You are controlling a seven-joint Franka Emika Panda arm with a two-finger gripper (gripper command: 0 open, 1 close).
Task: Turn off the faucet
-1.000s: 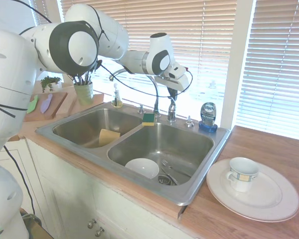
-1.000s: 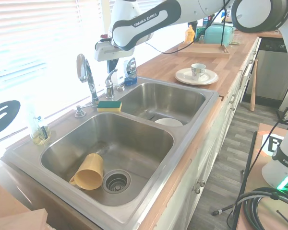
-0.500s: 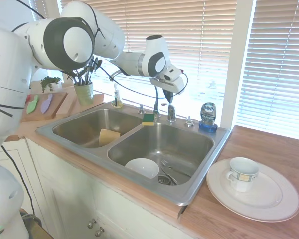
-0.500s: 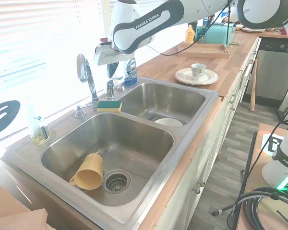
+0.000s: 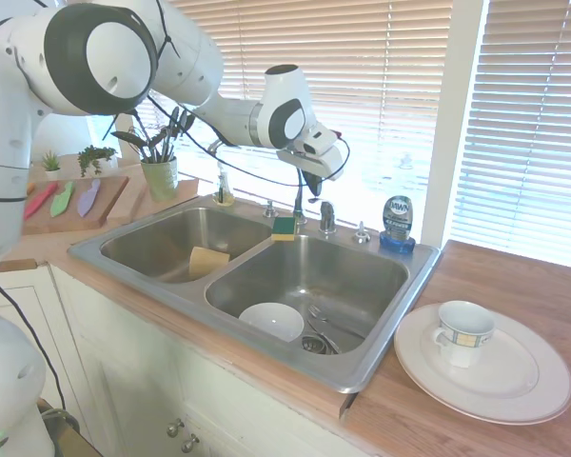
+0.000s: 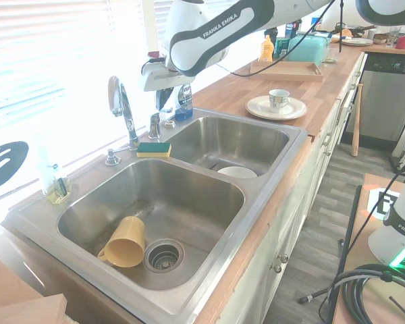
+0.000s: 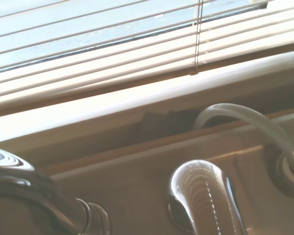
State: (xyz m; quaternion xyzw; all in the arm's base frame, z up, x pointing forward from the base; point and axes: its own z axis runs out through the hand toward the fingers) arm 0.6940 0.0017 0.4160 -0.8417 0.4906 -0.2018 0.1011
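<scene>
Above the lever handle of the faucet, the gripper hangs at the back rim of the double sink.

Whether its jaws are open or closed cannot be told from either outside view; the fingers point down, with the handle just below them on its stubby post and no clear contact showing. Just beside the jaws, toward the sink divider, rises the chrome gooseneck spout. A green and yellow sponge lies on the rim near the spout's foot, and a blue dish-soap bottle stands on the jaws' other side. Below and in front of the jaws, a white bowl sits in the basin. Close up, the wrist view shows the rounded chrome handle against the sink's back rim, with the window blinds beyond.
</scene>
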